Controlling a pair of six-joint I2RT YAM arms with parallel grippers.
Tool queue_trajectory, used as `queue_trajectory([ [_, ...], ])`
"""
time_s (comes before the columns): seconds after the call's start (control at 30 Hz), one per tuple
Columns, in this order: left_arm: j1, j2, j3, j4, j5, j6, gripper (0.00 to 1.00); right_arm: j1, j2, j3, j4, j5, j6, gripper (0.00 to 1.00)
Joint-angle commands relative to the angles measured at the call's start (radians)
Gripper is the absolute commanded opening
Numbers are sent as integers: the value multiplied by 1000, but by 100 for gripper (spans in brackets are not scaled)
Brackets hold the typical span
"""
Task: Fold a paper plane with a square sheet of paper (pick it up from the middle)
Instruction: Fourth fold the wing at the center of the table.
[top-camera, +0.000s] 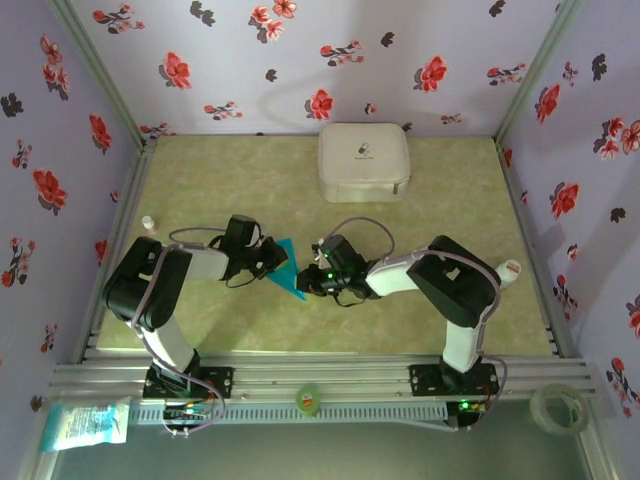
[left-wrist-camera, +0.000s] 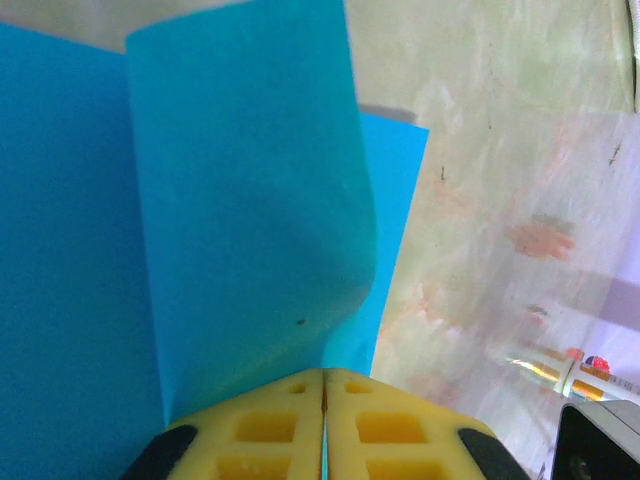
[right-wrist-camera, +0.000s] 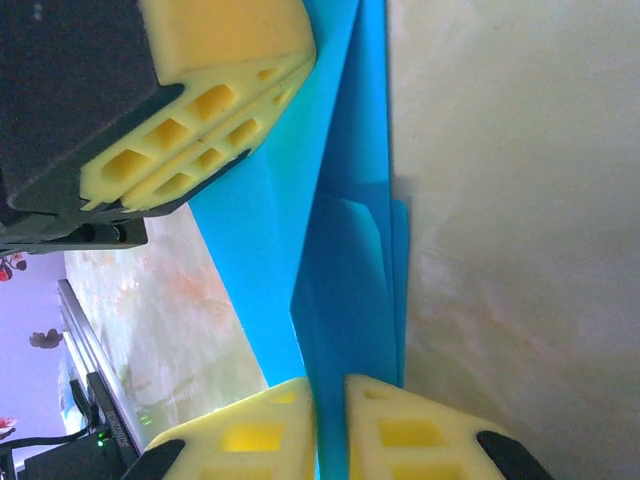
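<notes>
The turquoise sheet of paper (top-camera: 285, 268) lies between my two grippers on the table's middle, folded into a pointed, layered paper plane shape. My left gripper (top-camera: 268, 258) is shut on one edge. In the left wrist view its yellow pads (left-wrist-camera: 290, 425) meet on the paper (left-wrist-camera: 240, 200), and a flap curls up in front of them. My right gripper (top-camera: 314, 279) is partly open at the opposite side. In the right wrist view its gripper (right-wrist-camera: 330, 390) stands slightly open around several stacked layers of the paper (right-wrist-camera: 345, 260). The left gripper's pads (right-wrist-camera: 205, 95) show at the upper left of that view.
A white rounded zip case (top-camera: 364, 160) lies at the back of the green table (top-camera: 430, 230). A small white bottle (top-camera: 148, 222) stands by the left wall. On the front rail lie a tape roll (top-camera: 557, 408), a green item (top-camera: 308, 399) and a blue packet (top-camera: 85, 422).
</notes>
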Motion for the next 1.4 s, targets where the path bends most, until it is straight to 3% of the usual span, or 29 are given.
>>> queue_trajectory([
  [0.0,7,18,-3,-46,-4,30,9,12,-6,-25,-136,-26,15,15],
  [0.27,7,22,-3,-43,-5,28,8,19,-25,0,-225,-25,-26,10],
  [0.5,6,23,-8,-38,-4,25,8,26,-13,18,-283,-28,-42,14],
  [0.73,7,23,-17,-27,-6,16,8,30,-46,27,-360,-14,-65,11],
  [1.0,7,26,-21,-17,-6,10,8,34,-48,8,-340,-15,-55,8],
  [1.13,6,24,-23,-16,-6,8,7,35,-71,9,-348,-15,-53,13],
  [1.37,6,26,-24,-11,-7,6,8,34,-72,-5,-359,-18,-61,9],
])
